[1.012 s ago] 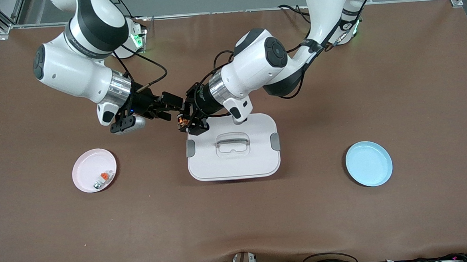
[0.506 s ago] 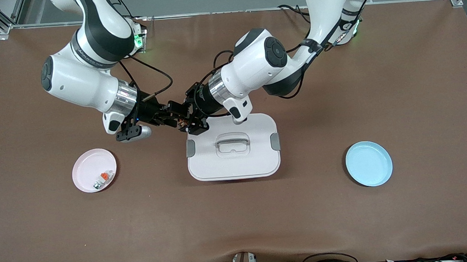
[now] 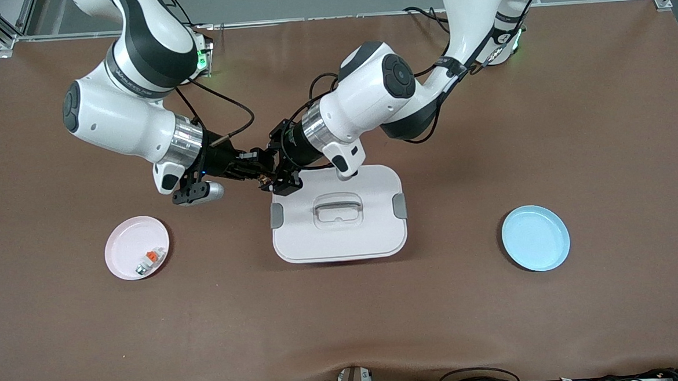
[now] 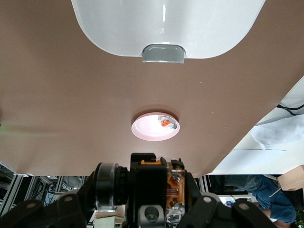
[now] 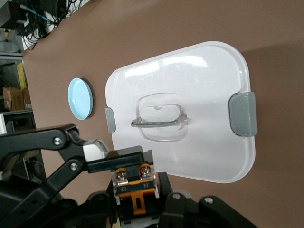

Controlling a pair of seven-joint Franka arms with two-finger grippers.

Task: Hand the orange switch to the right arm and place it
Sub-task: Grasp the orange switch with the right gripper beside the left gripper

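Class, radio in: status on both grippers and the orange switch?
Left gripper shut on orange switch. Right gripper closing in at it, over the table beside the white box. Nothing in the way.

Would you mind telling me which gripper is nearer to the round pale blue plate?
Left. The left gripper hangs over the corner of the white lidded box, toward the round pale blue plate; the right gripper meets it from the pink plate's end.

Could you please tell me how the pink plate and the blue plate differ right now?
The round pink plate holds a small whitish part with an orange tab; the round blue plate holds nothing. Pink lies toward the right arm's end, blue toward the left arm's. Both are shallow and flat on the brown table.
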